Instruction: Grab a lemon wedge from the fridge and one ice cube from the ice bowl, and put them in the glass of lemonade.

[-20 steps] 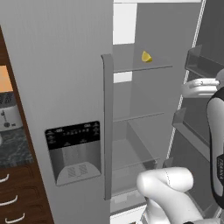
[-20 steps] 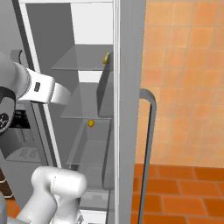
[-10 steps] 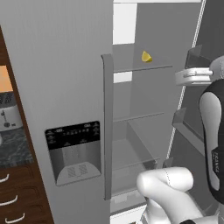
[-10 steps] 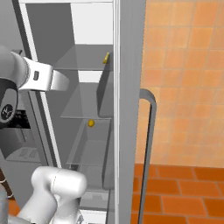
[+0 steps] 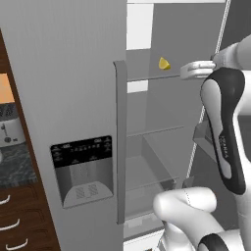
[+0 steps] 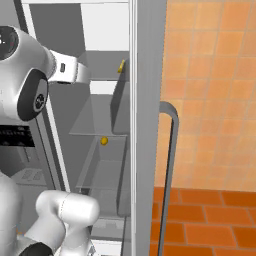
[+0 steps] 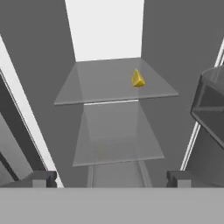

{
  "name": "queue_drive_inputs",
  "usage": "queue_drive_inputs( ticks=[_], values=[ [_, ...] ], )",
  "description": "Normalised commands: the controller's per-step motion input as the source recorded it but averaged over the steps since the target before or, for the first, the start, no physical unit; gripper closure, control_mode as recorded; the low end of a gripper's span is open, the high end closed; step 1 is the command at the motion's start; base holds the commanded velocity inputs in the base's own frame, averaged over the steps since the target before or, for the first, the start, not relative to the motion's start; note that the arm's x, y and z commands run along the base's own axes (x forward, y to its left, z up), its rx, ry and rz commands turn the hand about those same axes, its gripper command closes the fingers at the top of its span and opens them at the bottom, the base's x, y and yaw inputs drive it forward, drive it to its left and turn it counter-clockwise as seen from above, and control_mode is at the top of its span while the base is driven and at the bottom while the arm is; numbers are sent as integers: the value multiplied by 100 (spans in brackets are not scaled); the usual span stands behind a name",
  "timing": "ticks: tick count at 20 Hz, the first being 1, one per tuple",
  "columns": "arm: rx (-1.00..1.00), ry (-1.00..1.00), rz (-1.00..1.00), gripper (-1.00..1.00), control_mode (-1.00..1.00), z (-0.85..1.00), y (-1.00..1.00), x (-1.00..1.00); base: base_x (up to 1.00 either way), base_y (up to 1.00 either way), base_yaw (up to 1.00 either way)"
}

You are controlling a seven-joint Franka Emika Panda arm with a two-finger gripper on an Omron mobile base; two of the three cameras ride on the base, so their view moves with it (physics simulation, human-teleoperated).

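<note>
The grey fridge (image 5: 73, 73) has its right door swung open, and its black dispenser panel (image 5: 83, 171) sits on the shut left door. A tiny yellow lemon wedge (image 5: 164, 63) rests on the upper glass shelf (image 7: 100, 89); it also appears as lemon wedge (image 7: 138, 79) and, half hidden by the door edge, as lemon wedge (image 6: 121, 66). My gripper (image 7: 111, 179) is open, its two fingertips far apart, at shelf height and some way short of the wedge. From the left base, the gripper (image 5: 184, 72) reaches in from the right. The glass and ice bowl are out of view.
The open door (image 6: 147, 125) with its long handle (image 6: 170, 165) stands close on the right, and a door bin (image 7: 212, 105) juts in beside the hand. A small yellow ball (image 6: 104, 141) lies on a lower shelf. A toaster (image 5: 9, 128) sits on the counter at far left.
The hand has risen and moved left into the fridge, from below shelf level up to the height of the lemon wedge's shelf and closer to it.
</note>
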Motion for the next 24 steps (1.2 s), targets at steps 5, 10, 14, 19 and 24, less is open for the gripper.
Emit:
queue_drive_inputs(
  ticks=[5, 10, 14, 19, 24],
  values=[
    [-2, 13, -1, -100, -100, 2, -9, 95, 0, 0, 0],
    [0, 13, -1, -100, -100, 0, -21, 100, 0, 0, 0],
    [0, 6, 0, -100, -100, -19, -22, 94, 0, 0, 0],
    [-4, 2, 0, -100, -100, -41, -4, 88, 0, 0, 0],
    [-6, 12, 1, -100, -100, 0, -1, 79, 0, 0, 0]
  ],
)
